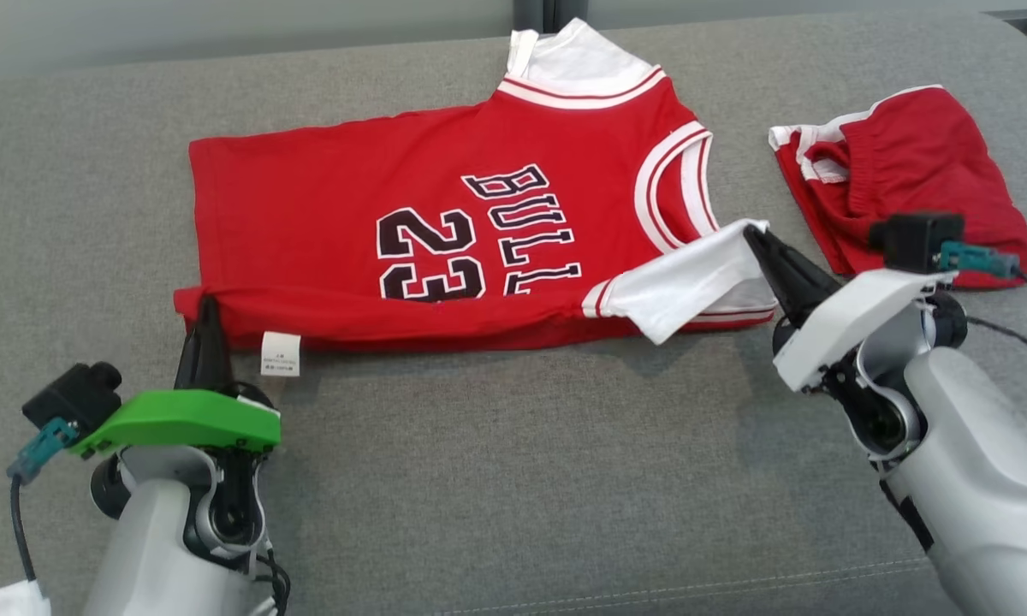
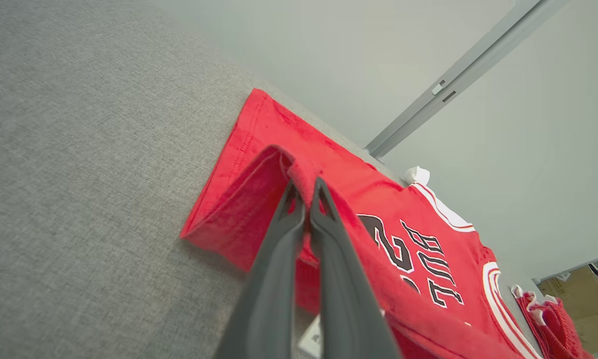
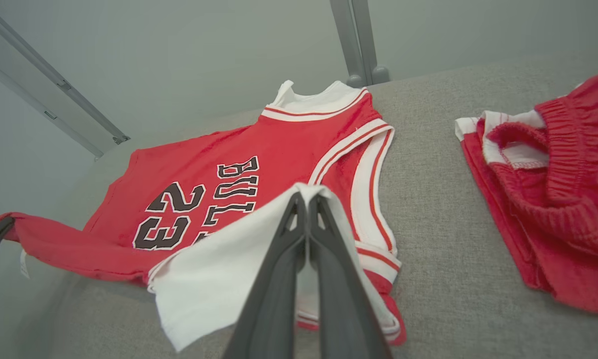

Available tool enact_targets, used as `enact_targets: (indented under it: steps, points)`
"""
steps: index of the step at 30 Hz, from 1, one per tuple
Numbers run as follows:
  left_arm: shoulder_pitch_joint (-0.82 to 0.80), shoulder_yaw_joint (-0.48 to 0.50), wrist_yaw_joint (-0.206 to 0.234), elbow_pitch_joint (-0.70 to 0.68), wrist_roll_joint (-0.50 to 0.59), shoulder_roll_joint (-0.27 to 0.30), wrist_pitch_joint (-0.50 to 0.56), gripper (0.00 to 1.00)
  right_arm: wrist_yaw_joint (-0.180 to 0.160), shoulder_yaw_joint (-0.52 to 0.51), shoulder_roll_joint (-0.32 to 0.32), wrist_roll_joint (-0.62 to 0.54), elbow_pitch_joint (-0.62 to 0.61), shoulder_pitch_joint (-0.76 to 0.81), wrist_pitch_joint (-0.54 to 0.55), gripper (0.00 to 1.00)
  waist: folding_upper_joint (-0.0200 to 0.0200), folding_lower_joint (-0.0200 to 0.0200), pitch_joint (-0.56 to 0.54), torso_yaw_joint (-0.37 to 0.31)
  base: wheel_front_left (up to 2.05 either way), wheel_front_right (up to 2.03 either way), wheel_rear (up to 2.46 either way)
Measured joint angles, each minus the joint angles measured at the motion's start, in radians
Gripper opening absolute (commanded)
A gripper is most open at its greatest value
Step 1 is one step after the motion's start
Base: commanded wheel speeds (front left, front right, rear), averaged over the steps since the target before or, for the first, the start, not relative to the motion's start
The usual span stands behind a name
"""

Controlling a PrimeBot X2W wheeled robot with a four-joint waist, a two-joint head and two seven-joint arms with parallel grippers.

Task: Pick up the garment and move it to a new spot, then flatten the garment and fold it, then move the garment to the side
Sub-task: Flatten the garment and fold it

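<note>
Grip is set at both ends of the near edge of the red basketball jersey, which lies spread print-up across the middle of the grey cushion, neck toward the robot's right and hem toward its left. The left gripper has its fingers closed tight on the near hem corner, and its wrist view shows red cloth bunched and drawn up between the tips. The right gripper is likewise closed, pinching the tip of the white sleeve at the near shoulder, so that the sleeve stands lifted off the cushion. Holding the two ends of one long side this way looks meant to keep that edge taut and straight, so that it can be carried over the printed front as one line; I judge the flattening done and the lengthwise fold already under way. A white care label hangs from the near seam just beside the left fingers. Red shorts lie crumpled to the right, apart from the jersey, leaving the far side free for the fold.
</note>
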Motion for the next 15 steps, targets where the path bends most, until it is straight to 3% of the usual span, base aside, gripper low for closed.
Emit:
enact_targets:
  steps: [4, 10, 11, 12, 13, 14, 15]
  points:
    - [-0.079, -0.015, 0.031, 0.044, 0.018, -0.005, 0.010, 0.00, -0.002, -0.010, -0.005, 0.002, 0.051, -0.091, 0.059, 0.00, 0.0000, 0.0000, 0.038, 0.012, 0.00, 0.00, 0.00]
    - [-0.209, -0.026, 0.064, 0.122, 0.038, -0.014, 0.021, 0.00, -0.033, -0.027, 0.014, 0.000, 0.128, -0.232, 0.091, 0.00, 0.0000, 0.0000, 0.109, 0.034, 0.00, 0.00, 0.00]
    - [-0.220, -0.026, 0.068, 0.135, 0.045, -0.015, 0.021, 0.00, -0.039, -0.026, 0.022, -0.004, 0.139, -0.249, 0.091, 0.21, 0.0000, 0.0000, 0.119, 0.036, 0.00, 0.00, 0.00]
    - [-0.230, -0.026, 0.068, 0.149, 0.048, -0.015, 0.025, 0.16, -0.040, -0.026, 0.028, -0.006, 0.150, -0.263, 0.091, 0.74, 0.0000, 0.0000, 0.129, 0.039, 0.00, 0.00, 0.00]
    - [-0.239, -0.026, 0.068, 0.157, 0.051, -0.015, 0.025, 0.47, -0.041, -0.027, 0.033, -0.009, 0.156, -0.275, 0.087, 1.00, 0.0000, 0.0000, 0.137, 0.041, 0.00, 0.00, 0.00]
    - [-0.247, -0.024, 0.068, 0.159, 0.052, -0.016, 0.024, 1.00, -0.041, -0.029, 0.039, -0.010, 0.162, -0.285, 0.076, 1.00, 0.0000, 0.0000, 0.145, 0.043, 0.00, 0.00, 0.00]
    - [-0.258, -0.023, 0.068, 0.162, 0.051, -0.017, 0.020, 1.00, -0.041, -0.034, 0.046, -0.010, 0.166, -0.293, 0.062, 1.00, 0.0000, 0.0001, 0.152, 0.045, 0.00, 0.00, 0.00]
